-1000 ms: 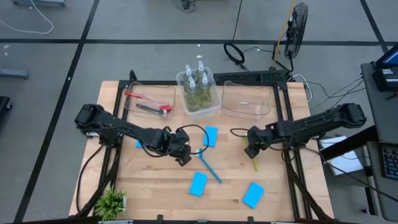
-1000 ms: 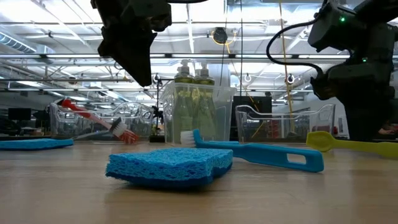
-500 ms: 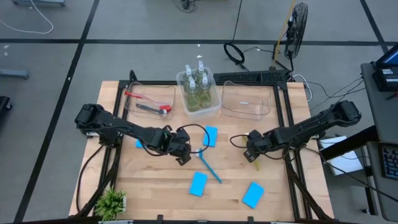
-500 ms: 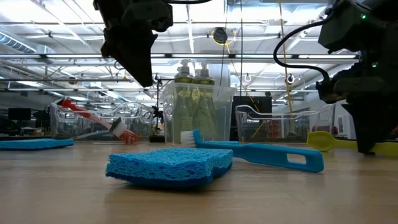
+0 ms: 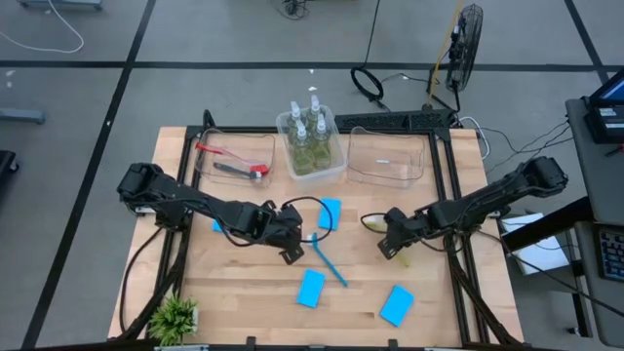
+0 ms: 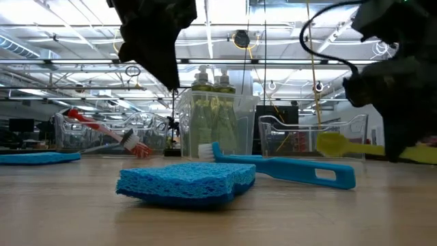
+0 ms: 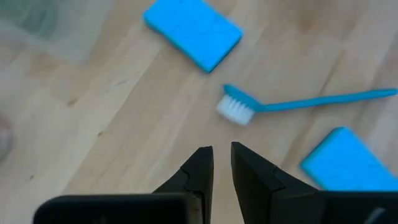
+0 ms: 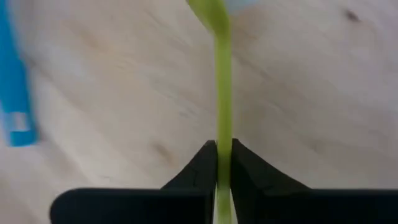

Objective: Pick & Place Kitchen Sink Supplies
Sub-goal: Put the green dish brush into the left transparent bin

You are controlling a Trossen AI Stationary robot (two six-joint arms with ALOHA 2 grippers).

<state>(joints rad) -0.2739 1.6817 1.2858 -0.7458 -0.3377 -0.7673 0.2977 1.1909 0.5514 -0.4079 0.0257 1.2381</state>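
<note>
The yellow brush (image 8: pixel 222 93) lies at the table's right middle, with my right gripper (image 5: pixel 390 246) shut on its handle. Its head (image 6: pixel 333 145) shows above the tabletop in the low view. My left gripper (image 5: pixel 292 252) hangs part open and empty above the wood, close to the blue brush (image 7: pixel 298 102), which lies flat beside a blue sponge (image 5: pixel 331 213). Two more sponges (image 5: pixel 311 288) (image 5: pixel 397 304) lie nearer the front edge. The soap bottles (image 5: pixel 310 132) stand in the middle clear bin. A red and a dark grey brush (image 5: pixel 234 166) lie in the left bin. My right gripper pinches the yellow brush's thin handle (image 8: pixel 222 140) between its two fingers. The fingers slant down from the table's right side, and the handle runs out forward between them. The head end (image 8: pixel 208 9) is raised off the wood and the brush tilts; its tail shows past the gripper.
Three clear bins stand along the far edge; the right one (image 5: pixel 385 156) holds nothing. A small green plant (image 5: pixel 175 317) sits at the near left corner. Another sponge (image 5: pixel 216 226) peeks out beside my left arm. The blue brush lies between the two grippers.
My right gripper has gone a little toward the table's near-left, shut and taken hold of the yellow brush's handle. The brush's head has risen off the wood and shifted toward the table's left. My left gripper has tipped slightly in place.
</note>
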